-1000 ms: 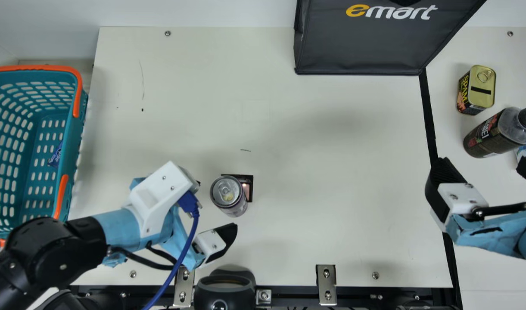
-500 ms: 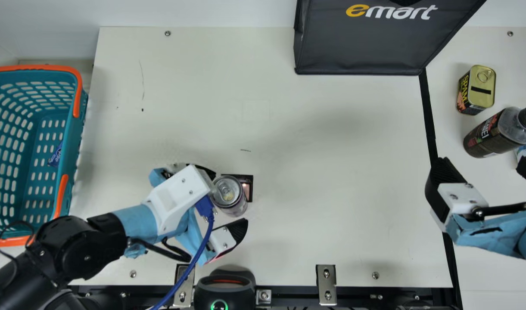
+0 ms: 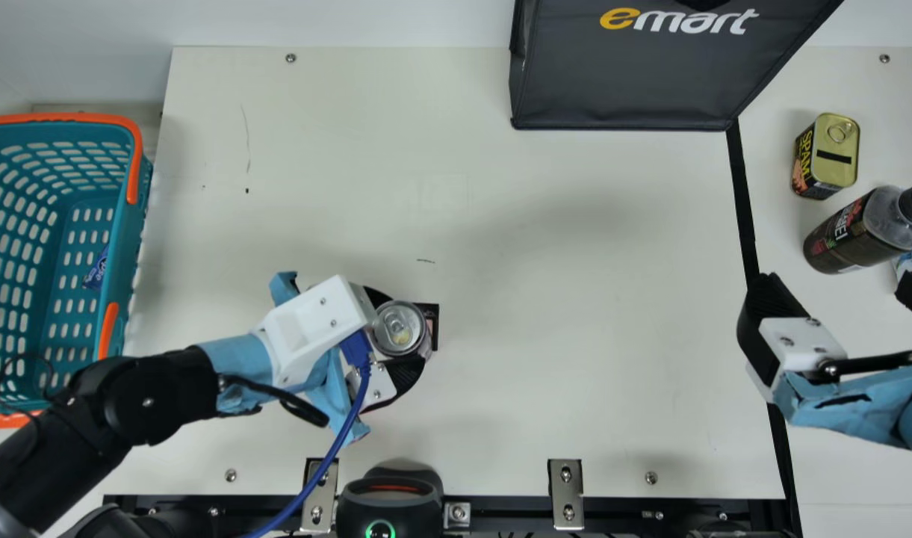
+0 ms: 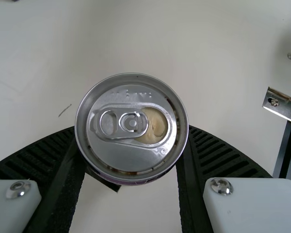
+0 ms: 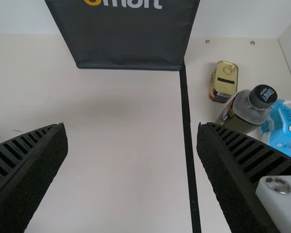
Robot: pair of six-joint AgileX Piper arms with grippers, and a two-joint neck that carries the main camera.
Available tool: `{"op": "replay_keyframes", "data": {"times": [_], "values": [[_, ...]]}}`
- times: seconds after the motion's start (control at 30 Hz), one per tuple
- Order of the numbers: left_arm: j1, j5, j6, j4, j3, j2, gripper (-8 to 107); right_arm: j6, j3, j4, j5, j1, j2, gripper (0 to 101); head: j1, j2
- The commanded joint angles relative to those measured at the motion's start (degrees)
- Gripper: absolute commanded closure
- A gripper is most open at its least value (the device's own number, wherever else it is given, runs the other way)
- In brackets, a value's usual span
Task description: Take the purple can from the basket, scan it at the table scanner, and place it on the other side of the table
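Nearest me, what looked like a black scanner [image 3: 388,508] sat at the front edge of the surface [image 3: 575,299], its ring glowing green. Just beyond, the left pincer [image 3: 402,329] had its 2 fingers pressed against opposite sides of the purple can [image 4: 131,160], upright beside, perhaps partly over, a small dark square [image 3: 434,329]. Whether it was lifted, I couldn't tell.

I judged the can stiff and slippery-walled, fairly heavy if full; its sides at mid-height seemed the best hold, clear of the tab [image 4: 121,124]. The left wrist view gave me that tab and a pale patch; the main view gave me more of the square.

The right pincer [image 5: 132,126] hung spread wide. Its wrist view brought out a blue-and-white pack [image 5: 283,124] beside the bottle [image 5: 245,110]; farther off were the tin [image 5: 224,82] and dark bag [image 5: 131,41].
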Motion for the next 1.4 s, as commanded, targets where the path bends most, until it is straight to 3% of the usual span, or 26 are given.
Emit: {"op": "replay_keyframes", "data": {"times": [0.0,0.03,0.23,0.5,0.8,1.1,1.37], "values": [[0.35,0.03,4.36,-2.75,-0.45,0.73,102,0.00,0.00,0.00,0.00,0.00,0.00,6,-1.66,0.18],[0.46,-0.07,5.23,-3.68,-0.75,1.20,107,0.00,0.00,0.00,0.00,0.00,0.00,6,-1.66,0.18],[-0.87,-2.40,7.11,-7.76,-3.44,4.69,107,0.00,0.00,0.00,0.00,0.00,0.00,6,-1.66,0.18],[-6.52,-8.37,1.77,-8.08,-8.57,10.45,107,0.00,0.00,0.00,-0.06,0.00,0.00,6,-1.66,0.18],[-12.04,-14.43,-9.76,-1.68,-14.18,17.22,107,0.00,0.00,0.00,-0.06,0.00,0.00,6,-1.66,0.18],[-14.35,-15.94,-22.57,8.81,-17.88,21.54,107,0.00,0.00,0.00,-0.06,0.00,0.00,6,-1.66,0.18],[-15.02,-14.78,-31.95,17.04,-20.36,22.90,80,0.00,0.00,0.00,-0.06,0.00,0.00,6,-1.66,0.18]]}}
